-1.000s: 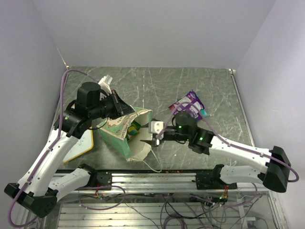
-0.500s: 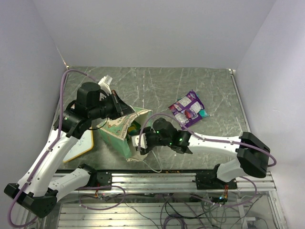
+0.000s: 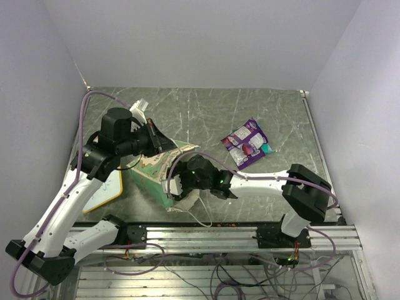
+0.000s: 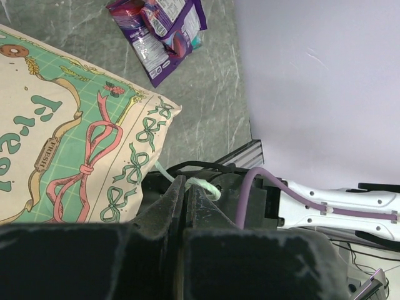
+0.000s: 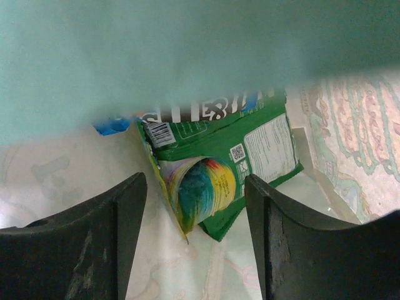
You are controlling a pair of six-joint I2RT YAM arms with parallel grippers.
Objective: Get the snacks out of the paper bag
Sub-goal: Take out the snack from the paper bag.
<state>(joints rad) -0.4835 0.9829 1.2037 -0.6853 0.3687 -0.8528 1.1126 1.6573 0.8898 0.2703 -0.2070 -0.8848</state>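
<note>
The paper bag [image 3: 153, 169] lies on its side, its mouth toward the right arm. My left gripper [image 3: 157, 141] is above the bag and shut on its string handle [image 4: 204, 185]; the bag's printed side [image 4: 69, 137] is at the left of the left wrist view. My right gripper [image 3: 176, 187] is inside the bag's mouth, open, its fingers either side of a green snack packet [image 5: 215, 169] with a rainbow patch that lies just beyond my fingertips. A blue packet corner [image 5: 111, 127] shows behind it. Purple and teal snacks [image 3: 247, 143] lie on the table to the right, also in the left wrist view [image 4: 161, 28].
A wood-framed whiteboard [image 3: 106, 189] lies left of the bag under the left arm. A small white object [image 3: 140, 106] sits at the back left. Walls close the table on three sides.
My right arm has moved left from beside the bag and pushed its gripper into the bag's mouth. The left arm has kept still, holding the handle.
</note>
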